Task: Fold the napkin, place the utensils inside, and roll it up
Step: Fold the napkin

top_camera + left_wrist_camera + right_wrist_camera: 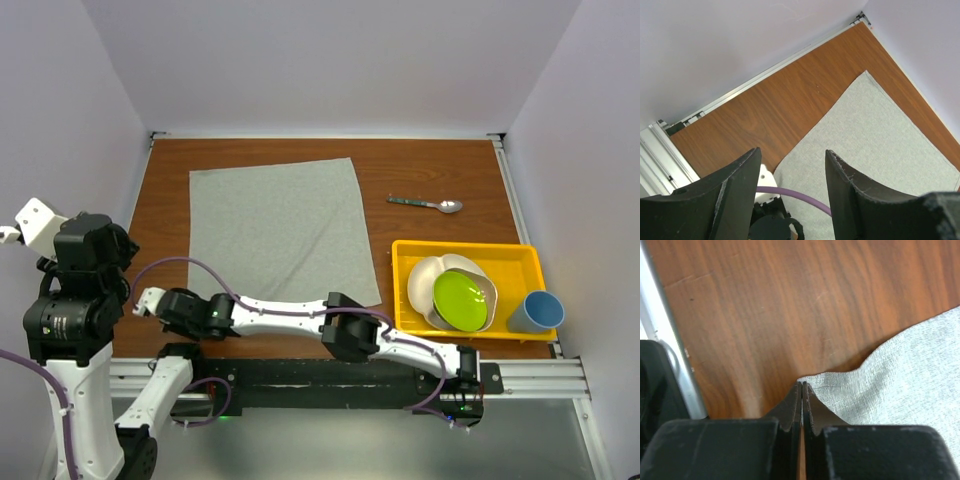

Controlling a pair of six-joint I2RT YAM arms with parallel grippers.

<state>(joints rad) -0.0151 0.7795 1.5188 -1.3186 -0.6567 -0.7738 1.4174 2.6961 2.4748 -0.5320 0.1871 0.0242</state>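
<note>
The light grey napkin (275, 230) lies spread flat on the wooden table, left of centre. The silver spoon (428, 204) lies on bare wood to its right, bowl pointing right. My right arm reaches across the near edge to the left. My right gripper (176, 310) sits at the napkin's near-left corner. In the right wrist view the right gripper (802, 383) has its jaws pressed together on the tip of the napkin (905, 385), whose edge is rippled and slightly raised. My left gripper (792, 152) is open and empty, held high at the table's left side.
A yellow tray (465, 246) at the near right holds stacked bowls, the top one green (462, 300). A blue cup (535, 311) stands in the tray. White walls close the table at the back and sides. A metal rail runs along the near edge.
</note>
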